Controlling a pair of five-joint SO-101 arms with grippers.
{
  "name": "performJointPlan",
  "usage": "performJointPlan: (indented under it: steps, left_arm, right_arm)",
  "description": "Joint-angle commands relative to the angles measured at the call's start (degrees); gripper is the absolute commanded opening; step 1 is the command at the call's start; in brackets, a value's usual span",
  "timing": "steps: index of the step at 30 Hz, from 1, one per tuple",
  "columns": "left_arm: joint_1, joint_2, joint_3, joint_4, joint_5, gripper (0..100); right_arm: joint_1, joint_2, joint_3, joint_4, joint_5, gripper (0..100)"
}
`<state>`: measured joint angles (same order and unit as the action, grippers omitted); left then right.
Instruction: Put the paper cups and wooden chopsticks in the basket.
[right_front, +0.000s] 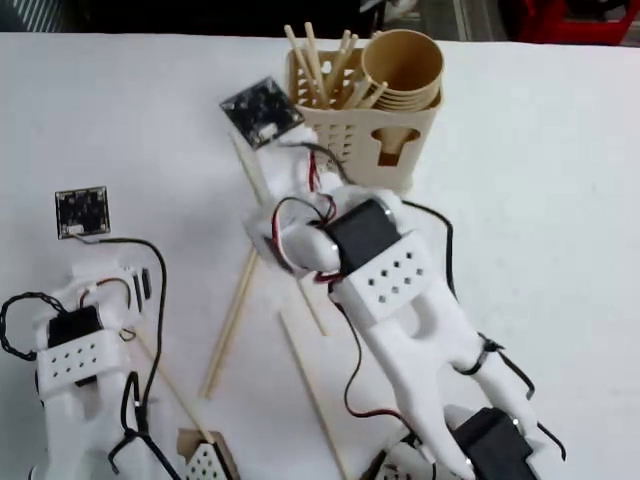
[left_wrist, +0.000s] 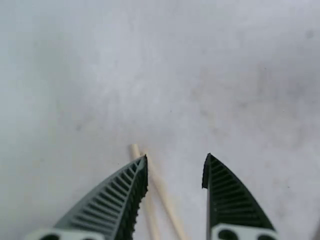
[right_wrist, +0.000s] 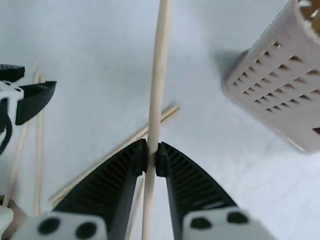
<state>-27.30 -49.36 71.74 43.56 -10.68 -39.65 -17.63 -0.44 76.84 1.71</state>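
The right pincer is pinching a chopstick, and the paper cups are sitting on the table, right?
Not quite. The right pincer does pinch a chopstick, but the paper cups are not on the table: they stand stacked inside the basket. The high view shows it.

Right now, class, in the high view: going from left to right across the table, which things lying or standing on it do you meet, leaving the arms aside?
Long loose chopsticks → basket, with the stacked paper cups at its right end.
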Motion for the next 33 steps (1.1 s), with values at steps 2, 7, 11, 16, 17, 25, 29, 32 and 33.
performJointPlan:
  steps: [2,7,11,16,17,25,29,32,33]
  left_arm:
    - [-0.5,-1.5,-0.2,-1.2,-0.5,19]
    - [-0.5,-1.5,-0.2,-1.2,-0.5,19]
    - [-0.5,-1.5,-0.2,-1.2,-0.5,19]
    - [-0.5,-1.5,-0.2,-1.2,-0.5,19]
    - [-0.5,-1.5,-0.2,-1.2,-0.5,19]
    - [-0.5,-1.4,-0.2,-1.2,-0.5,19]
    - [-0.5,-1.4,-0.2,-1.3,-0.5,19]
    - [-0.5,-1.4,-0.2,-1.3,-0.5,19]
    - [-0.5,-1.4,-0.2,-1.3,-0.5,19]
  right_arm:
    - [2.6,-2.2,-10.8,-3.6,0.2,1.8]
    - [6.8,-0.7,-16.1,-16.2,0.5,1.8]
    - [10.5,1.4,-16.4,-30.5,0.6,1.8]
    - [14.8,6.0,-16.4,-44.6,0.6,1.8]
    - [15.5,7.2,-16.4,-46.5,0.7,1.8]
    - [20.4,18.5,-16.4,-56.4,0.7,1.8]
    - [20.9,21.9,-16.4,-56.5,0.7,2.2]
    - [20.6,22.6,-16.4,-54.6,0.7,5.8]
    - [20.5,22.6,-16.4,-53.5,0.7,9.0]
